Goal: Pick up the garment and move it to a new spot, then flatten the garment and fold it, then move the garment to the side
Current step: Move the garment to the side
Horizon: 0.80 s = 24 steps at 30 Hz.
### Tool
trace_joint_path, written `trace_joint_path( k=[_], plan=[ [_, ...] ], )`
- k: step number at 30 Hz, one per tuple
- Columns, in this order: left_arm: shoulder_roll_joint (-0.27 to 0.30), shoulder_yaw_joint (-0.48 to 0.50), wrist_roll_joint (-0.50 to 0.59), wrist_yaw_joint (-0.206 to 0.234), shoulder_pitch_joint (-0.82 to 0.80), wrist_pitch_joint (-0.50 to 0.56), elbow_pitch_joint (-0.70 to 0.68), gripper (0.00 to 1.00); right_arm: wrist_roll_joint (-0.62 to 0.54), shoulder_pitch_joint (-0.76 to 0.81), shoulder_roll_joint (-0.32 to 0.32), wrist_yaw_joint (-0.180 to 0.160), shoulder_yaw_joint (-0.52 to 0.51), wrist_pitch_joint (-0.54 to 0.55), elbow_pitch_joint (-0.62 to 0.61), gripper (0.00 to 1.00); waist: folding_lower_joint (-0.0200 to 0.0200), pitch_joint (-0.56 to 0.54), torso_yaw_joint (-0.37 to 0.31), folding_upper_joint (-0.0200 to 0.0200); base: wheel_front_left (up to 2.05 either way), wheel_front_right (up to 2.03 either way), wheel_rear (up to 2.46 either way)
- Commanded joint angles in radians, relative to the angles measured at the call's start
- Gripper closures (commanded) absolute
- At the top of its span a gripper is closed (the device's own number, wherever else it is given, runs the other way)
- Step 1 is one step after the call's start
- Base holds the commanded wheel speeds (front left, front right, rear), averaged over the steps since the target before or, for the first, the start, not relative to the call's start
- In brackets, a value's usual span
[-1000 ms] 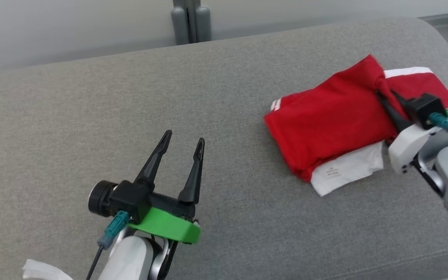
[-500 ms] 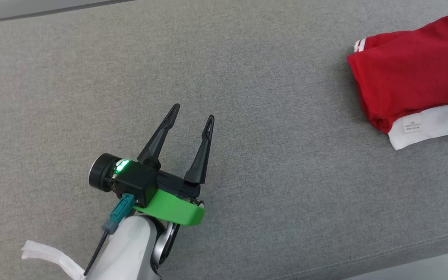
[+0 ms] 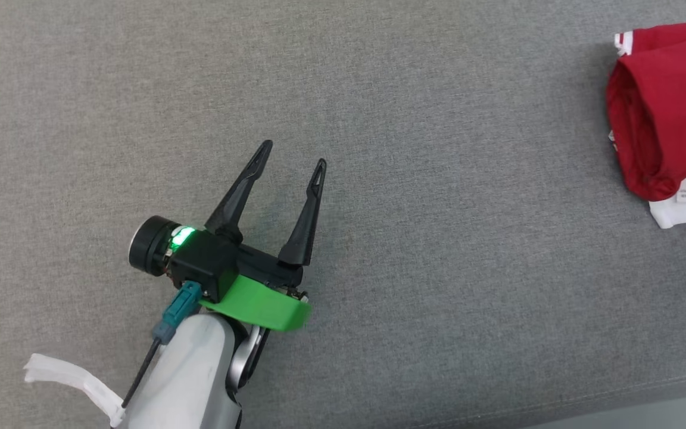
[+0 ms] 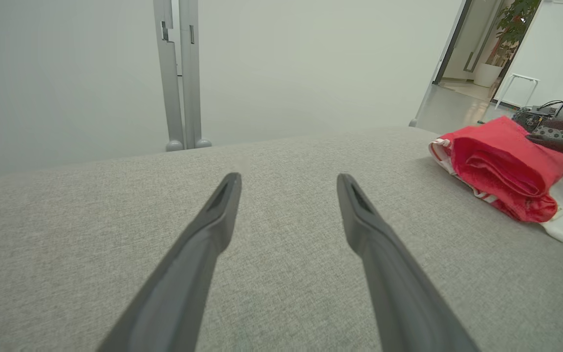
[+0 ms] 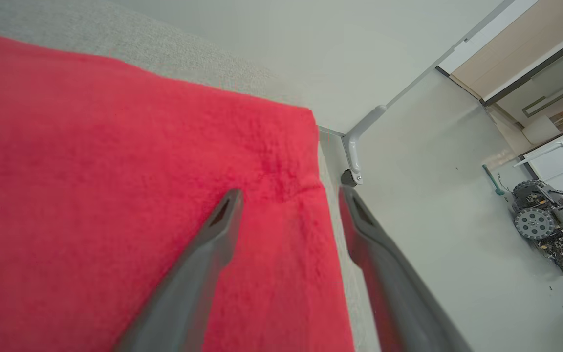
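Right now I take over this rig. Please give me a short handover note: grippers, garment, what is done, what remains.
Left gripper: open, empty, above the bare grey cushion.
Right gripper: open, jaws apart over the garment, gripping nothing.
Garment: red, folded, lying at the cushion's right side.
Done: folding, apparently the move aside.
Left: draw the right gripper away, confirm placement.

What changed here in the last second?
The right gripper let go of the garment: it pinched a red fold, now its fingers stand apart over it. The head camera turned, and the garment also moved right. The left gripper stayed open over the sofa; the garment stayed folded.
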Motion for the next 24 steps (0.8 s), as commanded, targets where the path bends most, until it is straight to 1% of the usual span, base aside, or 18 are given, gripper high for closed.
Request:
trace_joint_path(
  k=[1, 7, 11, 18, 24],
  plan=[
    [0.006, 0.011, -0.006, -0.006, -0.018, 0.0, 0.002, 0.0, -0.016, -0.016, 0.009, -0.002, -0.006, -0.007, 0.007, 0.0, -0.0001, 0.007, 0.007, 0.0, 0.0, 0.0, 0.0],
    [0.006, 0.036, -0.019, -0.006, -0.01, 0.0, 0.013, 0.0, -0.055, -0.011, 0.057, -0.002, -0.018, -0.007, -0.01, 0.0, -0.0001, -0.034, 0.004, 0.0, 0.0, 0.0, 0.0],
    [0.006, 0.05, -0.033, 0.001, 0.02, 0.0, 0.01, 0.0, -0.054, 0.005, 0.081, -0.002, -0.025, -0.007, -0.061, 0.0, -0.0001, -0.094, 0.007, 0.0, 0.0, 0.0, 0.0],
    [0.006, 0.091, -0.053, 0.015, 0.083, 0.0, 0.001, 0.0, 0.011, 0.06, 0.151, -0.002, 0.006, -0.007, -0.202, 0.0, -0.0001, -0.222, 0.019, 0.0, 0.0, 0.0, 0.0],
    [0.006, 0.12, -0.042, 0.023, 0.154, 0.0, 0.004, 0.0, 0.09, 0.17, 0.213, -0.002, 0.048, -0.006, -0.382, 0.0, -0.0001, -0.322, 0.051, 0.0, 0.0, 0.0, 0.0]
  ],
)
